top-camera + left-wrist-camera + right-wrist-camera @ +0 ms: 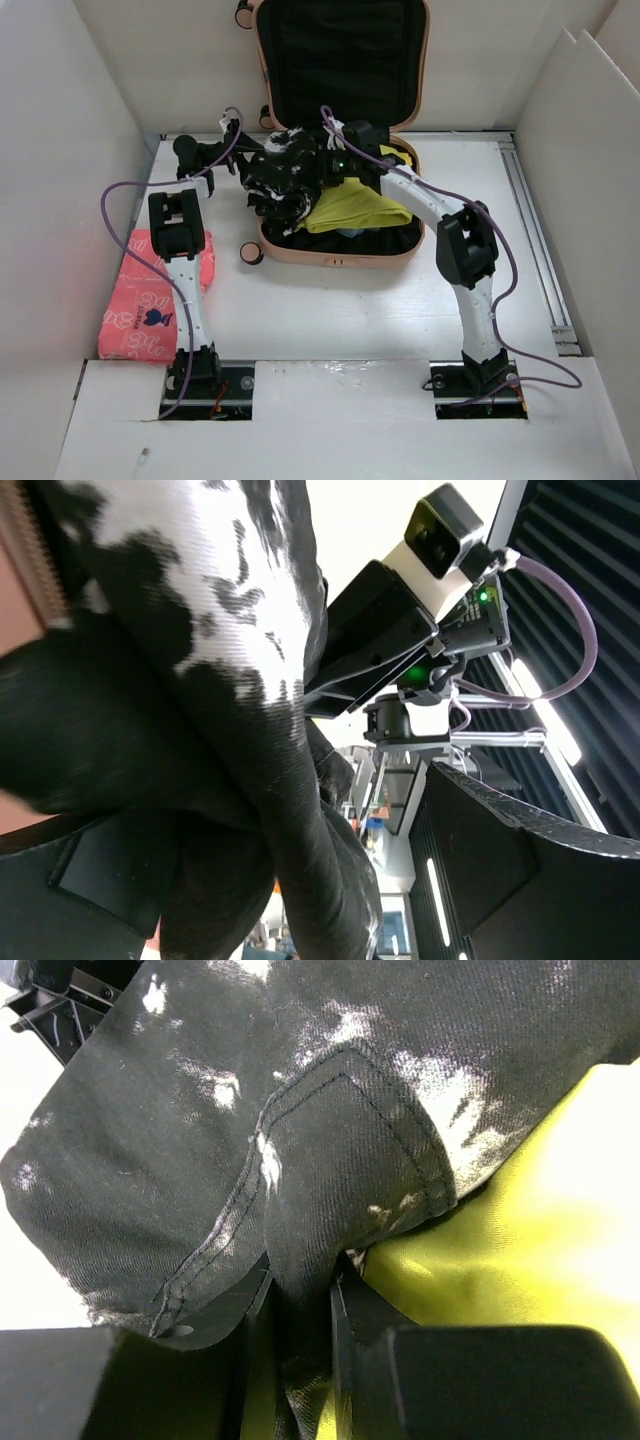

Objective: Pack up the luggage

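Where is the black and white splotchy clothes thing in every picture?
Top external: the spotted garment sits at upper middle, over the luggage's left side.
Left wrist: the garment fills the left half.
Right wrist: the garment covers the top.
Shared landmark: the yellow cloth, beside it in the top and right wrist views.

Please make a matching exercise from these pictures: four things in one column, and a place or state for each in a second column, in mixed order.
1 luggage
2 yellow cloth
3 black-and-white garment
4 pink packet

A on the table beside the left arm
B pinched in the right gripper
C open
D inside the luggage

Pairs: 1-C, 2-D, 3-B, 4-A
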Controlling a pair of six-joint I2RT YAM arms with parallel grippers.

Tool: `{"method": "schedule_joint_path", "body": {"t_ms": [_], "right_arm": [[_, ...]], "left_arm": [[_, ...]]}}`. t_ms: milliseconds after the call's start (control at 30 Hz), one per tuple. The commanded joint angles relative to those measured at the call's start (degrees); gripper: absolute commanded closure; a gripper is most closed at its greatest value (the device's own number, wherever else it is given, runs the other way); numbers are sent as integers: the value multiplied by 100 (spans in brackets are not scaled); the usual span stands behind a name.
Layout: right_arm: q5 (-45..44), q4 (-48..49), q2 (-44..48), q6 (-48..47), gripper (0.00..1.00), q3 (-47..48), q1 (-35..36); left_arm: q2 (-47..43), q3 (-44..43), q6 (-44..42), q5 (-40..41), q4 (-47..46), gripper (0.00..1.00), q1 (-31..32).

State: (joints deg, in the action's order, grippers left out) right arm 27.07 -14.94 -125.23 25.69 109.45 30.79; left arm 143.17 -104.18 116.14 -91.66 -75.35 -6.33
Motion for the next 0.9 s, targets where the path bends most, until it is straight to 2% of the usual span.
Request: {"method": "schedule_joint_path", "body": {"t_ms": [0, 133, 267, 400, 500, 567, 600, 633, 700, 767, 833, 867], "right_arm": [[80, -747, 227, -284, 100, -2, -38], [18, -879, 227, -337, 100, 50, -38], [18, -1089, 43, -337, 100, 305, -38], [-175, -1327, 42, -469, 100, 472, -38], [-246, -1398, 42, -469, 100, 525, -38], [-246, -1450, 42, -469, 100, 525, -38], [-246, -1450, 42, -469, 100, 577, -38], [-298, -1450, 42, -469, 100, 578, -38], [-299, -1512, -10, -469, 100, 700, -38], [-299, -1565, -10, -469, 100, 701, -38], [-299, -1565, -10, -521, 100, 701, -90], [-299, -1565, -10, -521, 100, 701, -90]], "left_arm": [[-263, -268, 798, 298, -3753, 0, -141], [-764, -760, 304, 52, -3284, 0, -141], [-598, -1656, 41, -88, -3346, 0, -141], [-71, -3228, 242, -687, -4319, 0, -36], [96, -3310, 224, -687, -4321, 0, -88], [97, -2969, 453, -626, -4321, 0, -88], [97, -2698, 750, -182, -4321, 0, -88], [-16, -1764, 866, 188, -4321, 0, -88], [-350, -749, 946, 822, -4095, 0, -219], [-744, 217, -8, 1158, -3463, 0, -220], [-1140, 782, -1341, 1429, -1544, 0, -220], [-1369, 1203, -3010, 1553, -595, 0, -220]]}}
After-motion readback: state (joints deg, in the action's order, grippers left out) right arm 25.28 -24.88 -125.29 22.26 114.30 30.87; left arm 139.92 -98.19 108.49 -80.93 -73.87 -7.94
